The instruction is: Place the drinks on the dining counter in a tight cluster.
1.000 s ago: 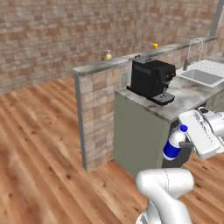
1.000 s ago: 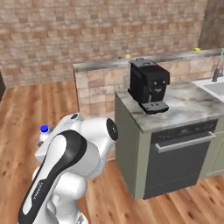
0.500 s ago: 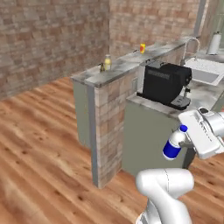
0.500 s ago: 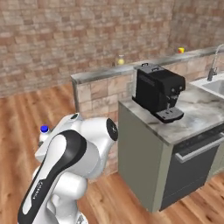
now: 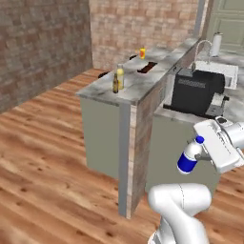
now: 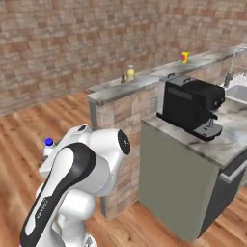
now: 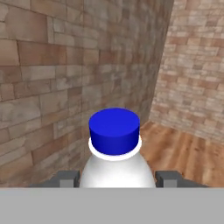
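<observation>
Hand view sits nearest the work: the blue-and-white bottle (image 7: 114,153) fills it, blue cap up, with the jaws clamped on its white shoulders and one dark fingertip (image 7: 65,178) showing on each side. Left base view adds what that close look cannot, the gripper (image 5: 202,155) carrying the bottle (image 5: 189,156) in the air, tilted, low beside the arm and well short of the desk (image 5: 138,86), whose marble top lies further off above a brick-faced end wall. On that top the yellow bottle (image 5: 120,77) and the brown bottle (image 5: 115,84) stand just beside each other near the close corner, so two of the three drinks look already grouped and the carried one seems to be the last. Doing this step well, I judge, means raising the bottle clear of the desk edge, bringing it upright, and lowering it just beside the pair without nudging either, since the slim brown one would tip easily; letting go should wait until the base rests flat. Right base view shows the bottle's cap (image 6: 48,142) peeping behind the arm, and from its side the yellow bottle (image 6: 130,72) on the ledge. Farther back stand a black coffee machine (image 5: 196,92) on the lower counter and a small yellow object (image 5: 142,53) at the desk's far end.
</observation>
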